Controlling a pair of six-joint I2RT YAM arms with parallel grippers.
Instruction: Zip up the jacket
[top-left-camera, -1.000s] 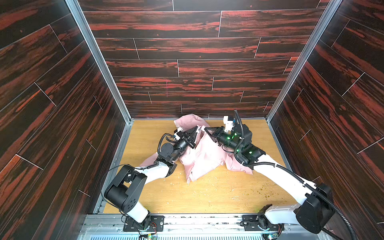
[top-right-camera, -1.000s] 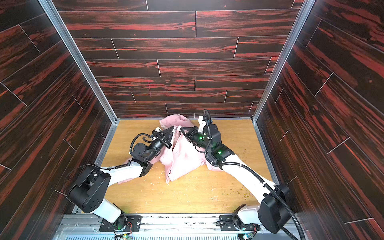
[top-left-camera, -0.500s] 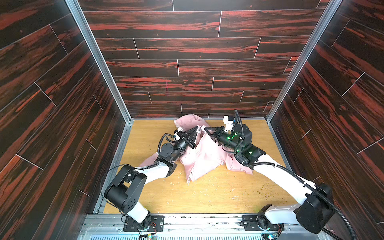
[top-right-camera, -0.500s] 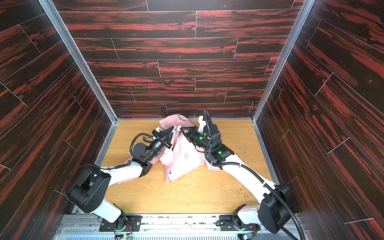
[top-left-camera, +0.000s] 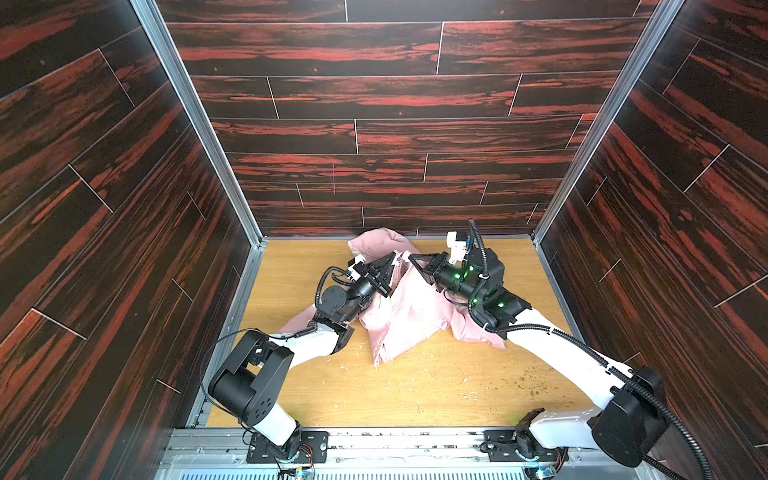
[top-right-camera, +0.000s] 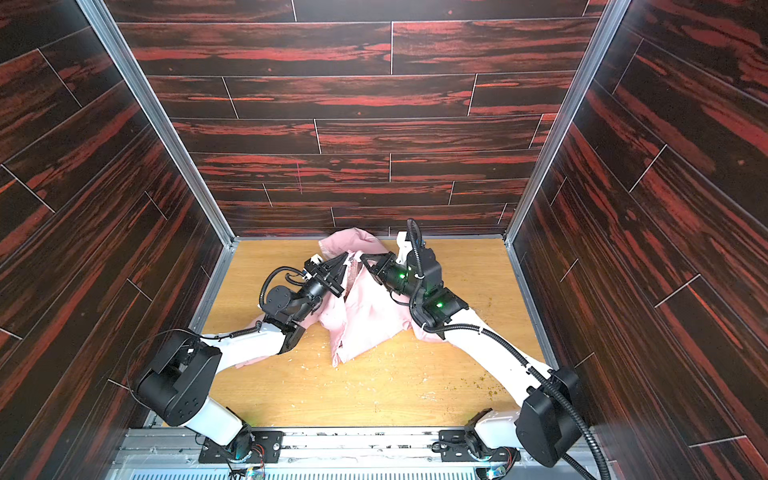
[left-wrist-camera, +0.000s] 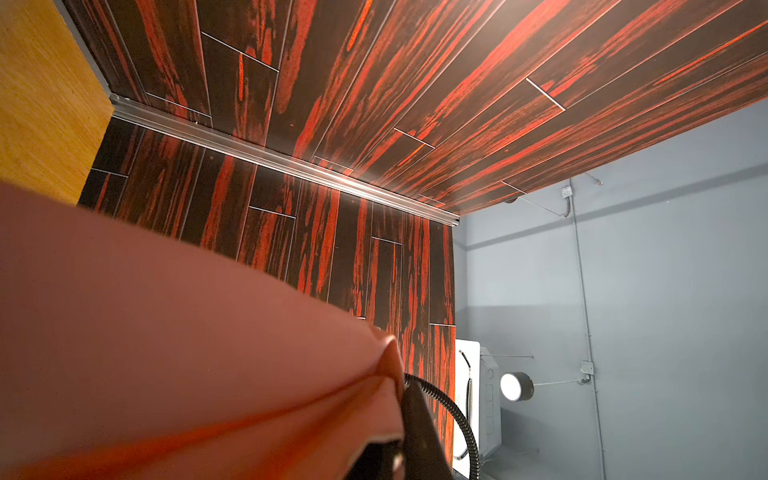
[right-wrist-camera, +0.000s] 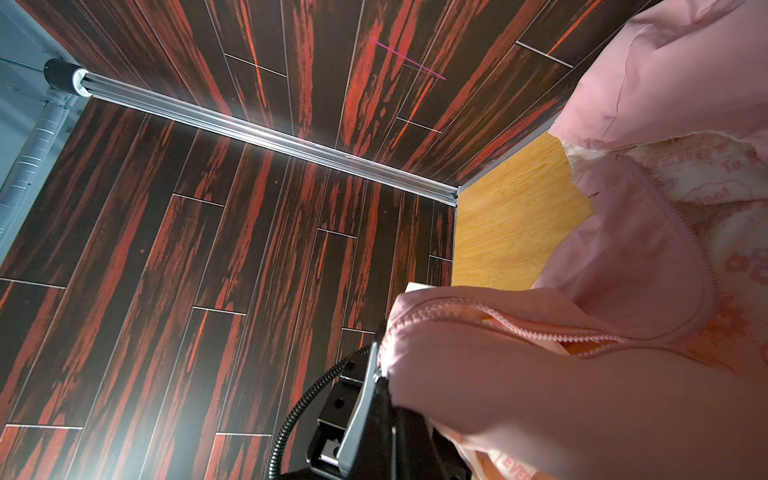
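Observation:
The light-pink jacket (top-left-camera: 409, 309) (top-right-camera: 365, 316) lies crumpled in the middle of the wooden table, its upper front edges lifted off the surface. My left gripper (top-left-camera: 392, 261) (top-right-camera: 345, 257) is shut on one raised edge. Close beside it, tip to tip, my right gripper (top-left-camera: 412, 258) (top-right-camera: 364, 257) is shut on the other. In the left wrist view the pink fabric (left-wrist-camera: 187, 340) bunches into the left gripper (left-wrist-camera: 401, 436). The right wrist view shows the right gripper (right-wrist-camera: 380, 374) pinching a fold beside the open zipper teeth (right-wrist-camera: 498, 318). The printed lining (right-wrist-camera: 706, 174) shows.
Dark red wood-pattern walls (top-left-camera: 374, 137) close in the back and both sides. The table (top-left-camera: 415, 390) carries small crumbs near the jacket's hem and toward the right. A metal rail (top-left-camera: 395, 440) runs along the front. One sleeve (top-left-camera: 297, 322) trails under the left arm.

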